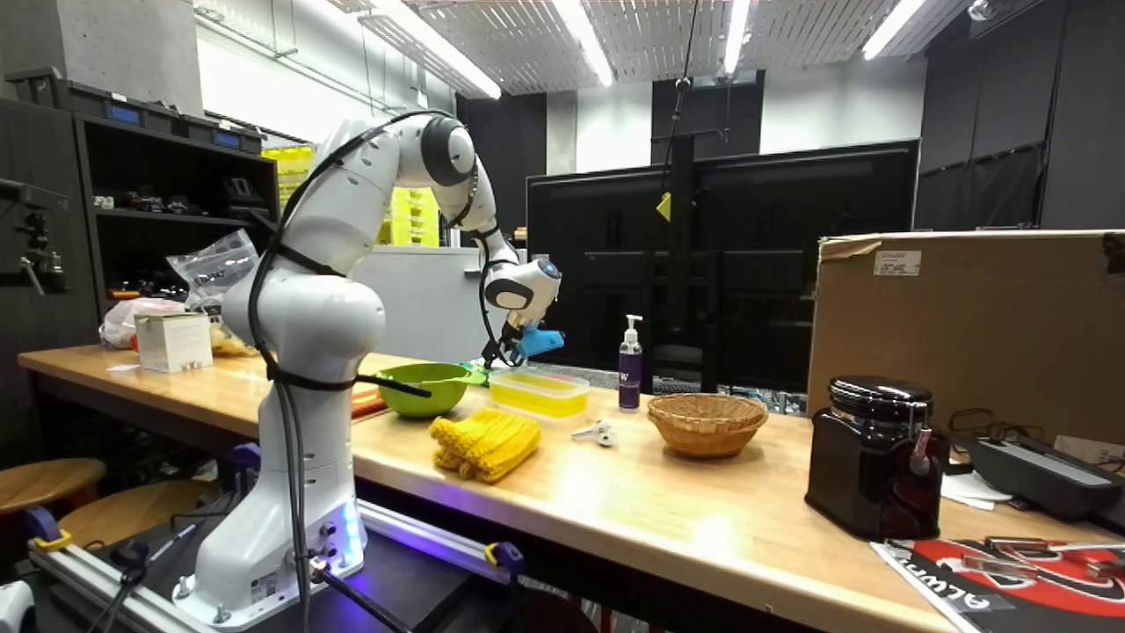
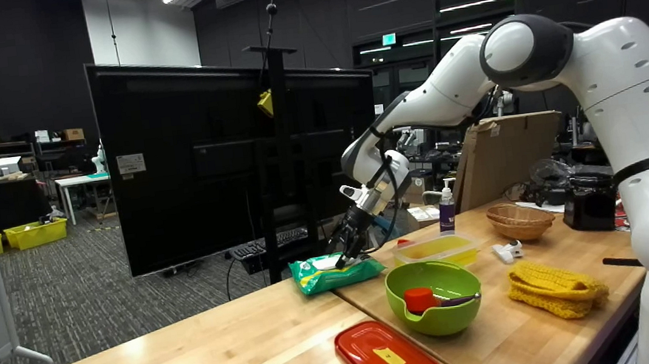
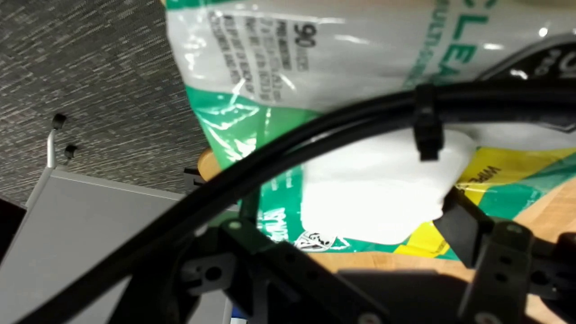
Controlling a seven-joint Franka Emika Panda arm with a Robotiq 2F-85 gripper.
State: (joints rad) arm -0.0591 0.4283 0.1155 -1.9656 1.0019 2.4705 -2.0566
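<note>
A gripper point(image 3: 353, 207) is poised at a green wipes pack point(image 2: 335, 279), laid lid-up at the edge of a wooden table point(image 2: 228, 352) beside a large black panel point(image 2: 175, 162). The fingers are spread wide, one to either side of the pack's white lid point(image 3: 360, 193). The lid is not clasped: in the wrist view a gap is left next to one finger, while the other is seen at the lid's corner; whether contact is made there cannot be told.

Near the pack, a clear-and-yellow tub point(image 1: 540, 404) and a green bowl point(image 2: 438, 323) are placed; a red item point(image 2: 420, 298) and a purple handle point(image 2: 459, 300) are held inside the bowl. A red tray point(image 2: 358, 340), marked with a yellow note point(image 2: 389, 358), is laid by the bowl. Farther along, a yellow knit point(image 1: 486, 444), a small white item point(image 1: 599, 433), a pump bottle point(image 1: 630, 374) and a wicker basket point(image 1: 707, 431) are spread out. A black jar point(image 1: 870, 475) is backed by cardboard point(image 1: 967, 325).
</note>
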